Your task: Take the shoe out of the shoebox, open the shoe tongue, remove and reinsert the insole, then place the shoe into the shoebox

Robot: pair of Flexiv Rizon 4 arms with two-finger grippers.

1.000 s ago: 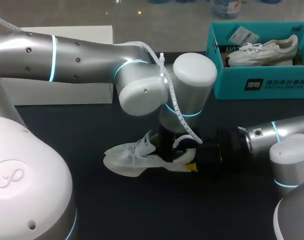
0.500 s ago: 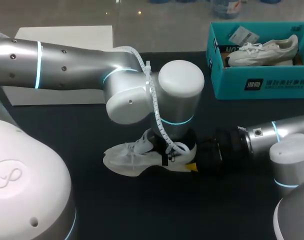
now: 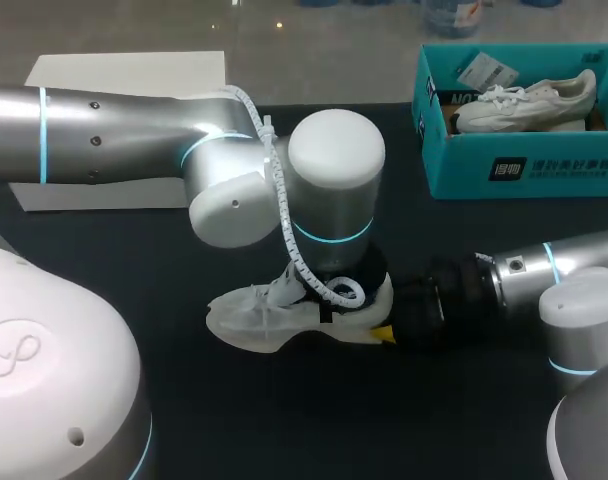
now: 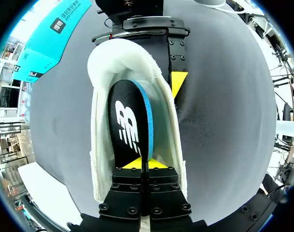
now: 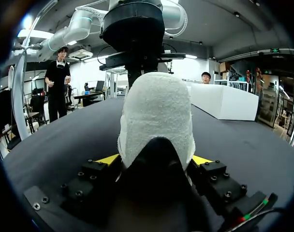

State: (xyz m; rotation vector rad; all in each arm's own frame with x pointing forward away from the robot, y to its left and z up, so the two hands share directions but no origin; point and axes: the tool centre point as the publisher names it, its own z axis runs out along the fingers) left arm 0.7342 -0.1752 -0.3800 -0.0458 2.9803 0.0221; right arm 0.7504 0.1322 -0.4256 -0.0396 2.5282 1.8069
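**Head view.** The shoe (image 3: 264,318) is lying on its sole near the middle of the table (image 3: 184,420), with its toe pointing toward the table's left edge. The left arm (image 3: 134,125) is coming in from the left edge, and its wrist is standing directly over the shoe's opening. The right arm (image 3: 544,270) is coming in from the right edge and is meeting the shoe at the heel. The shoebox (image 3: 514,160) is sitting at the table's far right corner with a second shoe (image 3: 524,100) lying inside it. A white box (image 3: 124,75) is resting at the far left edge.

**Left wrist view.** The left gripper (image 4: 139,163) is pointing down into the shoe. Its fingers are standing narrow and are pinching the black insole (image 4: 125,125). The insole is sitting inside the shoe, tilted partly on edge and showing a blue side.

**Right wrist view.** The right gripper (image 5: 155,157) is holding the shoe by the heel, with one yellow tip pressing on each side. The left arm's wrist is hanging above the shoe, just ahead of the heel.
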